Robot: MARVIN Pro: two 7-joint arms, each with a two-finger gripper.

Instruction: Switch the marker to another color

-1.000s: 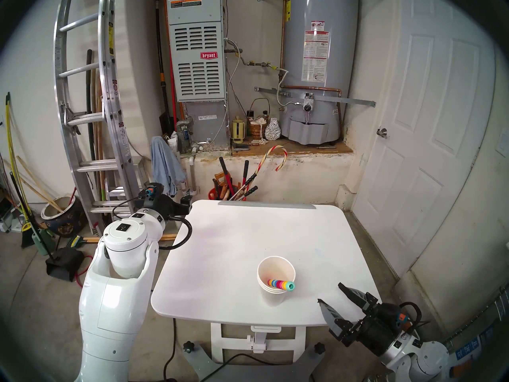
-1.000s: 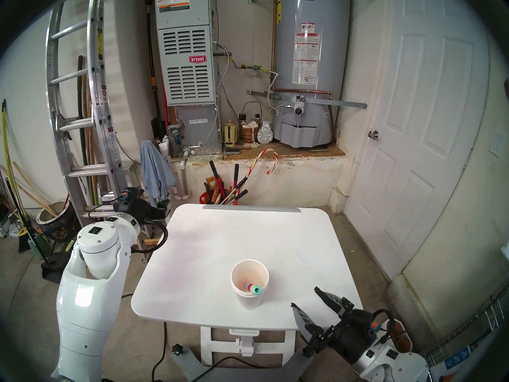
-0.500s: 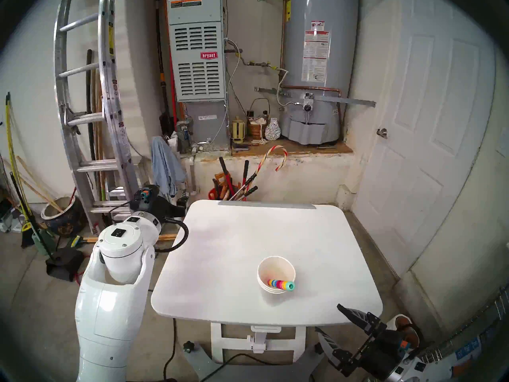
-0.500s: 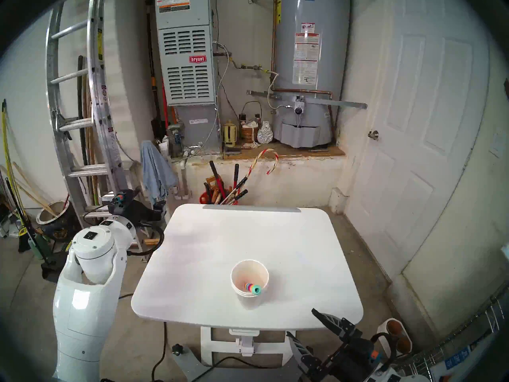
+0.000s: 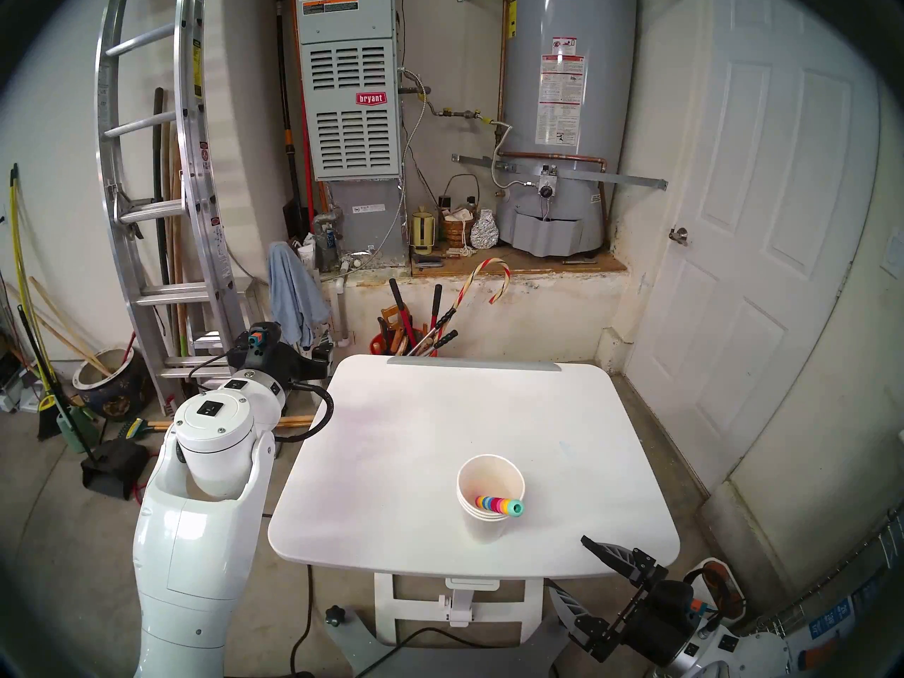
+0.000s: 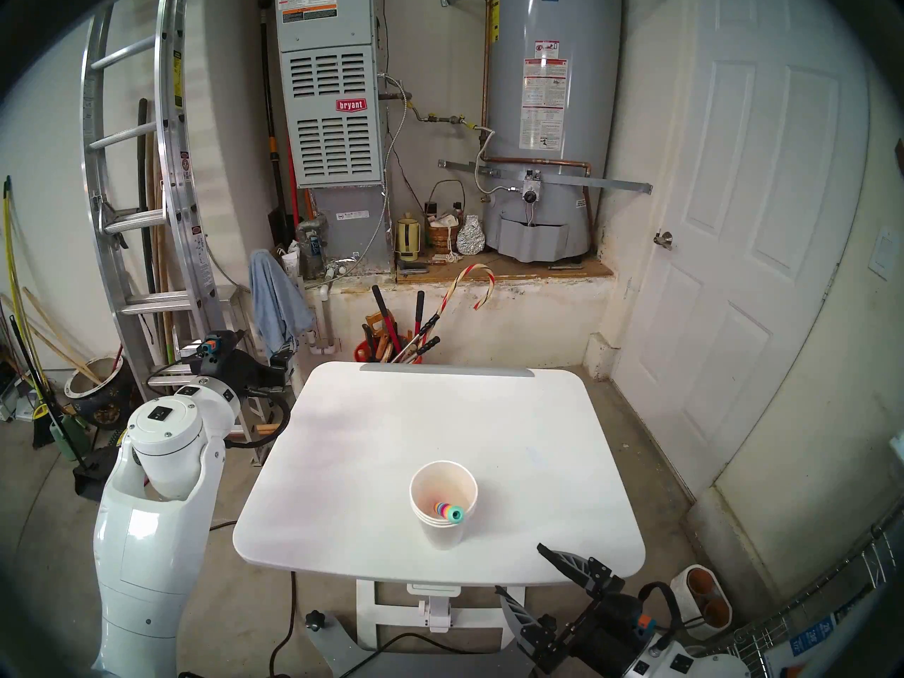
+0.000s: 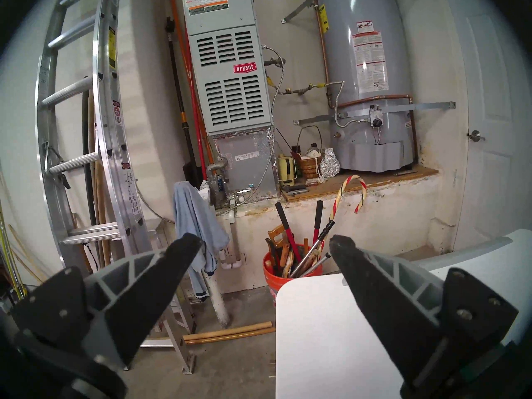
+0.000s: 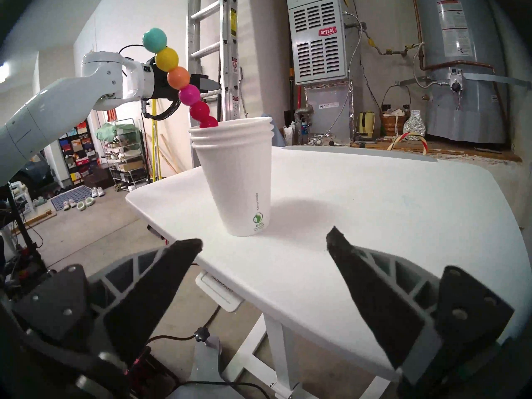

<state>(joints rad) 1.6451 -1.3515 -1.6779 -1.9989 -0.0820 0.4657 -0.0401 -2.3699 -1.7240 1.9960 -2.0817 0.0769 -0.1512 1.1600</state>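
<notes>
Both pincers are empty and spread wide. Right pincer [image 5: 570, 562] sits at the lower right of the head view, at the desk's [image 5: 440, 417] near right corner, one finger over the top and the other below the edge; its wrist view shows both fingers splayed with nothing between them, aimed toward the cup [image 8: 236, 176]. Left pincer [image 7: 264, 243] hangs at the left of the head view, beside the desk's far left corner, its fingers equally far apart and facing the wall clutter, well away from the cup.

Marker [image 8: 180, 81] stands tilted in the stack of paper cups, which sits right of centre on the desk, toward the near edge. Its beaded top, teal at the tip, then yellow, orange, pink and red, leans out over the rim toward the upper left of the right wrist view; the lower part is hidden inside the cup.

My reading is that nothing of the swap is done yet: the marker is untouched and whole. Reaching, gripping, pulling a segment and restacking it all seem to remain.
</notes>
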